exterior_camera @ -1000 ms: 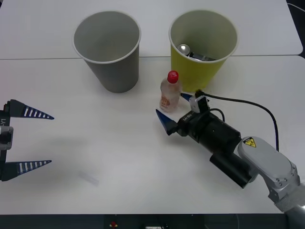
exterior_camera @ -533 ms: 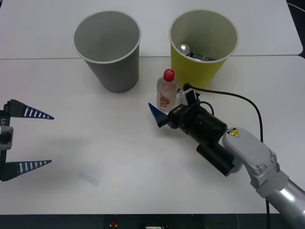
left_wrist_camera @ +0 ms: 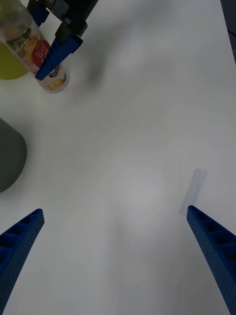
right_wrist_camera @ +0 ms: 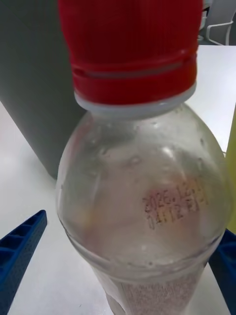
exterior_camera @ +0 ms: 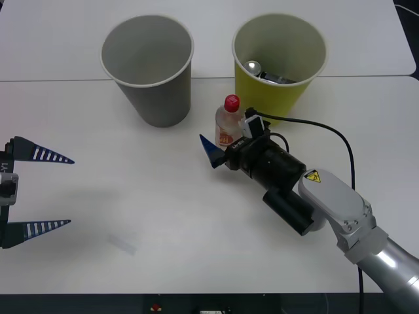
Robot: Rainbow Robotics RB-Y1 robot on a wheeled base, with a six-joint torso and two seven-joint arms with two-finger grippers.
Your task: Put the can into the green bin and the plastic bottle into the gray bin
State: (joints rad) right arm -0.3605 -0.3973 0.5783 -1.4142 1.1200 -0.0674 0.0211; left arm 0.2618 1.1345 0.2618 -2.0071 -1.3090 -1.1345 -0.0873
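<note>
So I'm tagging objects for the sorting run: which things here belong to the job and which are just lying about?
Part of the job:
- plastic bottle, between the right gripper's open fingers
- gray bin
- green bin
- can, already inside the green bin

Just lying about:
- small clear strip on the table, near the idle left gripper

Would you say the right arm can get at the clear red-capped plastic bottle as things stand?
Probably yes: the right gripper has its jaws open around the clear red-capped plastic bottle, with nothing between them.
</note>
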